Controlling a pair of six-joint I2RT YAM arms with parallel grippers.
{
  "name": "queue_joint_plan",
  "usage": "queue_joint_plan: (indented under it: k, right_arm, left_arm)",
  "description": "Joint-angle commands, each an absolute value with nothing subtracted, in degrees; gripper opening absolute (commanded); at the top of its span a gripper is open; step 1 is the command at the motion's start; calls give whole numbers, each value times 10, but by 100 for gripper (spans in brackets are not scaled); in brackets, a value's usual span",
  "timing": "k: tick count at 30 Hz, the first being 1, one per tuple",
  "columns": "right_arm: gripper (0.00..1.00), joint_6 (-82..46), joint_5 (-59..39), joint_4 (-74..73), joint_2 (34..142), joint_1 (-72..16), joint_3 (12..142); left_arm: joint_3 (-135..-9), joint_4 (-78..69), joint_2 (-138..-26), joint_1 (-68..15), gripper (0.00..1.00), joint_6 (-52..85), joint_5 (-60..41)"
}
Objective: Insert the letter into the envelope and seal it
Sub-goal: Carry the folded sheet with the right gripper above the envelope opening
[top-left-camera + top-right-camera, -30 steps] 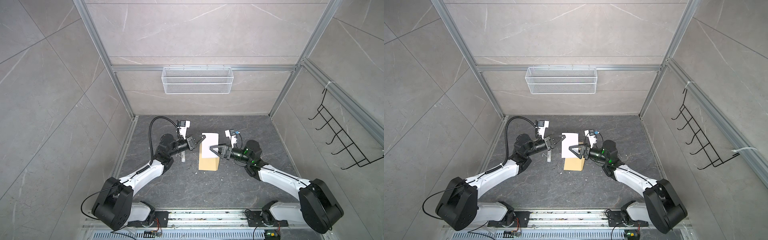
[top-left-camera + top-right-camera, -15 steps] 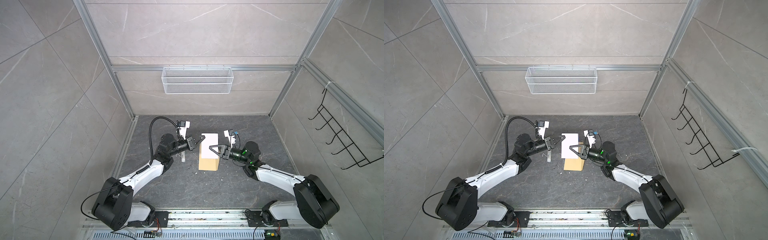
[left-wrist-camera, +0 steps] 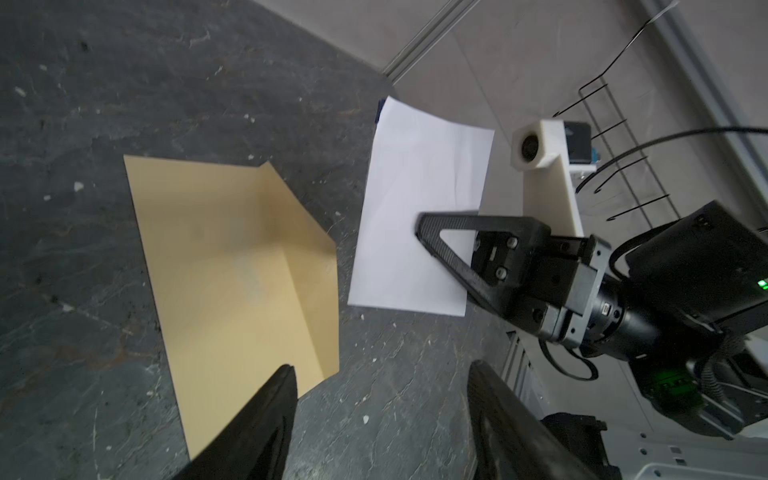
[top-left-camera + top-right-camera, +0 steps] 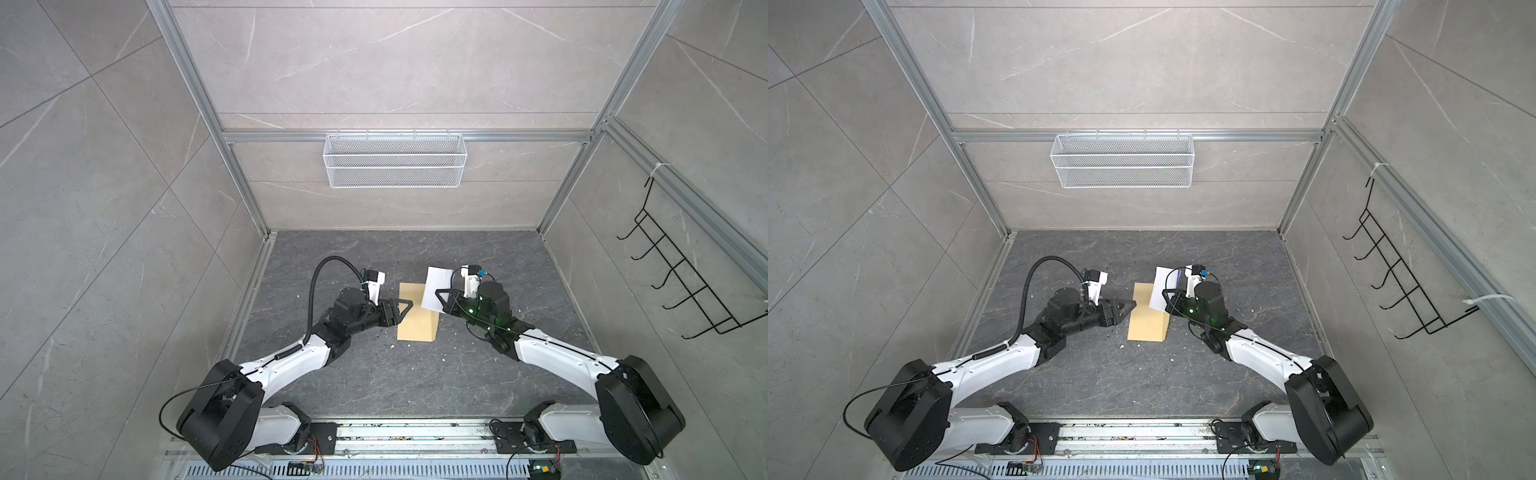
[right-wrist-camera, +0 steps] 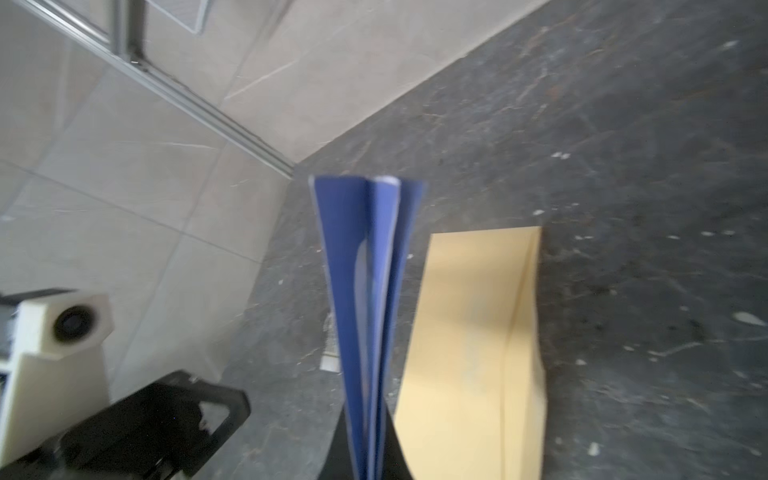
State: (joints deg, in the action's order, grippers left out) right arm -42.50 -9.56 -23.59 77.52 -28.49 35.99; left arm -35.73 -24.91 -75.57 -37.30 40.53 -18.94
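Note:
The tan envelope (image 4: 417,318) (image 4: 1147,322) lies flat on the dark floor between the arms. Its flap (image 3: 309,266) is creased and raised along the side toward the right arm. Just right of the envelope, the folded letter (image 4: 435,286) (image 4: 1160,291) hangs in the air, white outside with blue edges (image 5: 365,291). My right gripper (image 4: 439,296) (image 3: 420,226) is shut on its near edge. My left gripper (image 4: 406,308) (image 3: 382,399) stands open over the envelope's left edge with nothing between its fingers (image 3: 282,419).
A white wire basket (image 4: 395,166) hangs on the back wall and a black hook rack (image 4: 681,291) on the right wall. Small white specks dot the floor. Aluminium rails run along the floor's edges.
My right gripper shut on the letter. My left gripper then opened and let it go. The letter has moved right, off the envelope's middle.

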Motion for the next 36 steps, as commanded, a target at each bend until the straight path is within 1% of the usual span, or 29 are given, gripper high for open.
queue_joint_plan:
  k: [1,5,9,12,19,22,29,36]
  right_arm:
    - [0,-403,3,-207,813,-284,378]
    - [0,-396,32,-222,854,-285,385]
    - [0,-388,57,-232,883,-284,396]
    - [0,-383,79,-230,896,-285,405]
    - [0,-386,87,-234,940,-284,428]
    - [0,-385,90,-232,957,-283,437]
    - [0,-403,91,-232,989,-282,453]
    - [0,-422,91,-239,1012,-281,453]
  left_arm:
    - [-363,-248,-795,-398,68,402,-123]
    - [-373,-280,-862,-420,68,421,-112]
    - [-373,-322,-915,-425,64,448,-105]
    - [-376,-334,-946,-429,59,457,-104]
    - [-377,-350,-989,-432,39,456,-92]
    - [-369,-355,-993,-432,35,452,-81]
    - [-364,-361,-1017,-432,29,447,-70]
    - [-360,-370,-1041,-434,26,449,-69]
